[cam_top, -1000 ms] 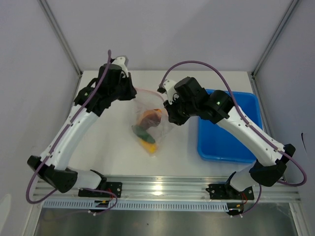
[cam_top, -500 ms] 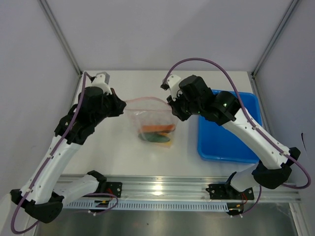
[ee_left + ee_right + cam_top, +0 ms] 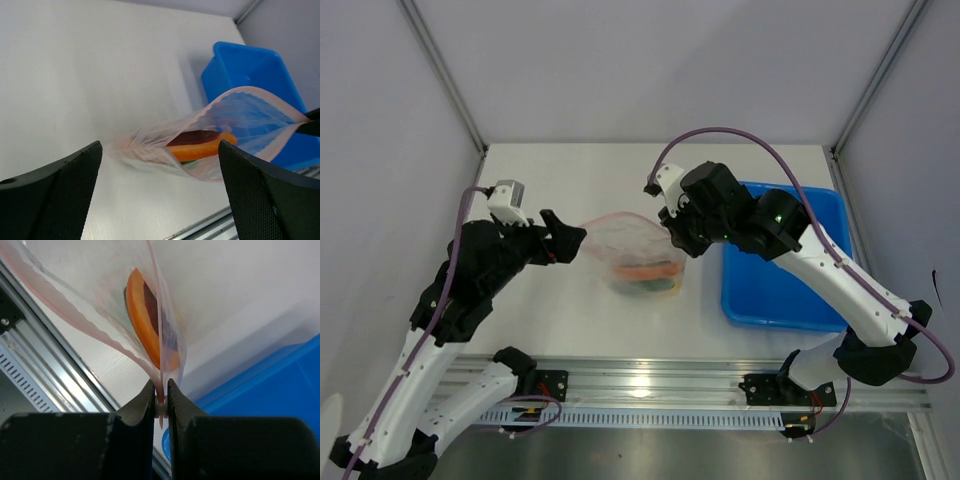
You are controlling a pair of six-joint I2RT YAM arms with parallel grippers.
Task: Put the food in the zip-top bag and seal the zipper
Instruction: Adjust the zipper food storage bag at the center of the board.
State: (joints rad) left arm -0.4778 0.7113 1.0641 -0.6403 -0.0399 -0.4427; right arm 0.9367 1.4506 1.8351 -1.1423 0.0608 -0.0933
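Note:
The clear zip-top bag (image 3: 632, 248) hangs in the air from my right gripper with the food inside: an orange piece (image 3: 202, 148), a red-brown piece (image 3: 195, 136) and a sliver of green (image 3: 189, 161) beneath. My right gripper (image 3: 161, 401) is shut on the bag's right corner, pinching the pink zipper (image 3: 161, 399). Two pink-edged layers spread apart away from the jaws. My left gripper (image 3: 567, 240) stands open just left of the bag's left end, touching nothing. In the left wrist view its fingers (image 3: 50, 200) flank the bag (image 3: 150, 150) from a short distance.
A blue rectangular tray (image 3: 790, 290) stands to the right of the bag, partly under my right arm, and also shows as the blue tray (image 3: 255, 65) behind the bag. The aluminium rail (image 3: 650, 385) runs along the near table edge.
My left gripper has let go of the bag's left end, opened wide and pulled back to the left and nearer. The bag still hangs above the table. The right gripper keeps its hold.

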